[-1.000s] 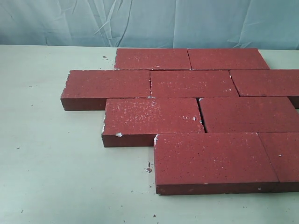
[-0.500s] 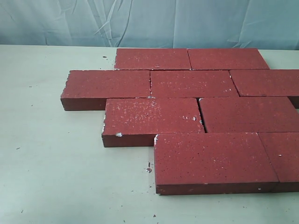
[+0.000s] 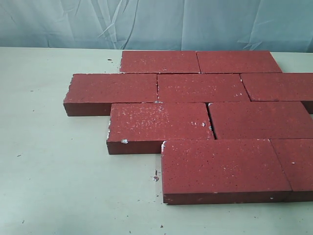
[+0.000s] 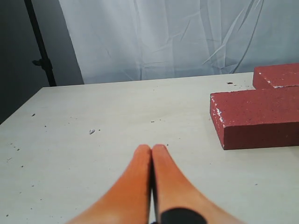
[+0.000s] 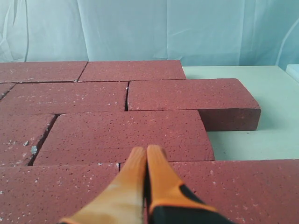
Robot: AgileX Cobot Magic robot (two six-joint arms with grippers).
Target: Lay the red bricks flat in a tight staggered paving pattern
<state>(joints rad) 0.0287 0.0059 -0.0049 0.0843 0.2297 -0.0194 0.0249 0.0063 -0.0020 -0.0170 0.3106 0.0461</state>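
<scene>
Several dark-red bricks (image 3: pixel 200 88) lie flat in four offset rows on the pale table (image 3: pixel 58 171); the nearest brick (image 3: pixel 222 166) sits at the front right. Neither arm shows in the exterior view. My left gripper (image 4: pixel 152 148) is shut and empty above bare tabletop, well apart from the end of a brick (image 4: pixel 257 119). In the right wrist view my right gripper (image 5: pixel 146 150) is shut and empty, hovering over the laid bricks (image 5: pixel 126 133) near a joint between them.
A wrinkled pale curtain (image 3: pixel 156 24) hangs behind the table. Small crumbs of brick (image 3: pixel 155 178) dot the tabletop. A black stand pole (image 4: pixel 39 44) rises beyond the table's far corner in the left wrist view.
</scene>
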